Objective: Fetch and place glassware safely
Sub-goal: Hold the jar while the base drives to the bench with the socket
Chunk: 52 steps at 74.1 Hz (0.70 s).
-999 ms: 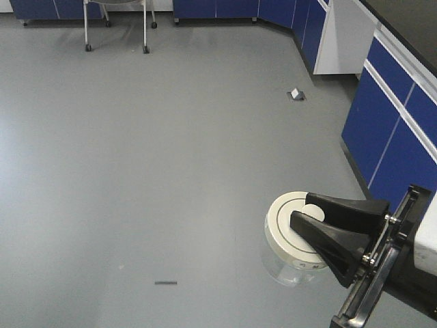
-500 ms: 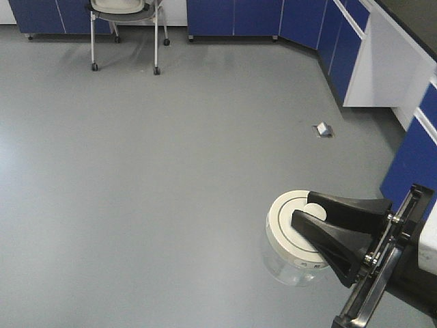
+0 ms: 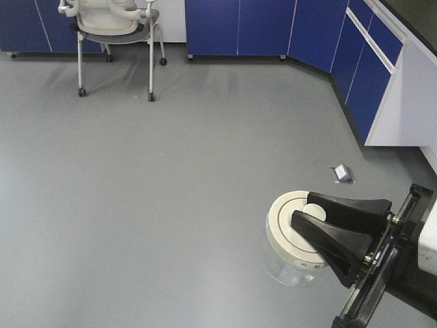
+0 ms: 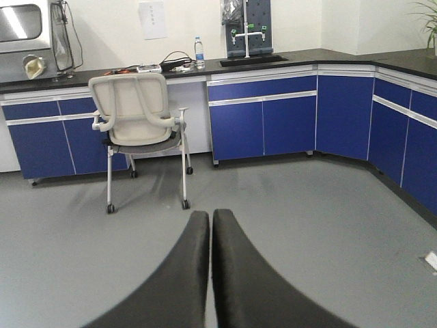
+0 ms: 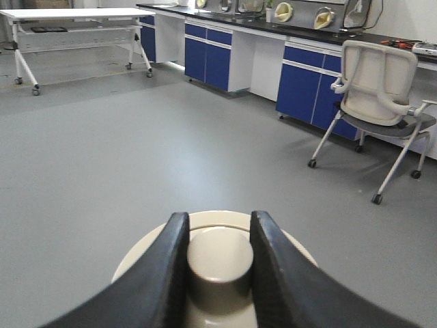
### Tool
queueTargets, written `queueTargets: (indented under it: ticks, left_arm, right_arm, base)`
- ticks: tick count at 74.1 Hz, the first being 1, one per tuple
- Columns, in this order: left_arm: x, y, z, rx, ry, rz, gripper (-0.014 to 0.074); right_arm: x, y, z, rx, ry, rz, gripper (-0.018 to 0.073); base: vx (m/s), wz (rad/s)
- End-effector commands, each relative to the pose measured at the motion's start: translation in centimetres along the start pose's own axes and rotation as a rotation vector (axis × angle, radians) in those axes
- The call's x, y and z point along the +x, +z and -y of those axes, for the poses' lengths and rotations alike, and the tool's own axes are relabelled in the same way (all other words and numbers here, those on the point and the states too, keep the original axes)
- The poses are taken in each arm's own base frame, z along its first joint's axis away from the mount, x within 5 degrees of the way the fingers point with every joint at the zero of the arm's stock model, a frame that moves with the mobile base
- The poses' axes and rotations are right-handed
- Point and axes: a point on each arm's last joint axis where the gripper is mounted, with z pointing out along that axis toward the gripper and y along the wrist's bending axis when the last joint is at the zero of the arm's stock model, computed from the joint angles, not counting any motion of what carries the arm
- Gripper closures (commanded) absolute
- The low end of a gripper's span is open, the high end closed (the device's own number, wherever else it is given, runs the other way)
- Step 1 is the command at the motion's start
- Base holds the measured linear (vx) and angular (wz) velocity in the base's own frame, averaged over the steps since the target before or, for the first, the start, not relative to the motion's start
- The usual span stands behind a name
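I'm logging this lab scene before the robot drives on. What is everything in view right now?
Squat clear glass jar with a round cream-white lid: one, clear and cream, held above the grey floor.
Base cabinets: one long run, blue, along the walls.
Wheeled chair with armrests: one, cream-white, before the cabinets.
Plastic water bottle: one, clear, on the black countertop.
Small floor box: one, grey, on the floor near the right cabinets.
Wheeled table: one, white, far left in the right wrist view.
Right hand: one, black, shut on the jar's knob.
Left hand: one, black, shut, empty.
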Motion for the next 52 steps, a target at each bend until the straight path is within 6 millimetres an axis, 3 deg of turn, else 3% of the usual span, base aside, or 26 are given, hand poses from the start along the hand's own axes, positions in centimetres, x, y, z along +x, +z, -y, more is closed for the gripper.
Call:
queueTargets:
  ticks: [1,52]
  left_arm:
    - [-1.48,-0.05,0.03,0.007,-0.008,0.087,0.0603]
    - [-1.48,-0.05,0.03,0.007,-0.008,0.087,0.0603]
  right_arm:
    - [-1.46,-0.11,-0.15,-0.024,0.011,0.072,0.0560]
    - [-1.46,-0.10,-0.17,-0.026,0.011,0.072,0.0560]
  base:
    - [0.67,-0.05]
    - [0.67,0.00]
